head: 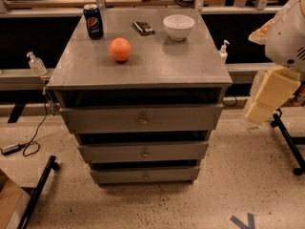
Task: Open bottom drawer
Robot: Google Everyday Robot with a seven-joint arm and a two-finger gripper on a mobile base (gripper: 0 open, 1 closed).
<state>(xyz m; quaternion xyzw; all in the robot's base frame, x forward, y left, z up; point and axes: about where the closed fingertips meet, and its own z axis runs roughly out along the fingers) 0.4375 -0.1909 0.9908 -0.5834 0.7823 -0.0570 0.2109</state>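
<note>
The bottom drawer (124,175) is the lowest, thinnest grey front of the grey cabinet (143,66), with a tiny round knob (145,177) at its centre. It sits pushed in, with a dark gap above it. The mid-sized drawer (119,152) and the tallest drawer (105,119) are above it. My gripper (259,111) is the cream-coloured end of the white arm at the right edge. It hangs to the right of the cabinet above the height of the cabinet top, well apart from every drawer front.
On the cabinet top stand a Pepsi can (93,21), an orange (120,49), a dark small object (143,27) and a white bowl (178,26). Sanitizer bottles (36,63) flank the cabinet. Black stand legs (38,192) and a cable (33,142) lie on the speckled floor.
</note>
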